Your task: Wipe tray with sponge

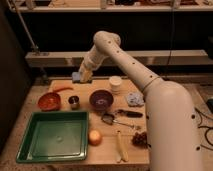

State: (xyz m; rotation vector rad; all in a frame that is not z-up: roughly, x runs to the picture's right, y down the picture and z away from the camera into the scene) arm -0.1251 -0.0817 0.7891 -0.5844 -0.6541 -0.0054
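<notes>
A green tray lies at the front left of the wooden table, with nothing in it. A blue sponge is up in the air above the table, well behind the tray. My gripper is at the sponge, closed on it and holding it well above the table. The arm runs from the lower right up and over the table to that spot.
Behind the tray are a red bowl, a carrot, a metal cup, a purple bowl, a white cup and a blue cloth. An orange, a banana, grapes and utensils lie right of the tray.
</notes>
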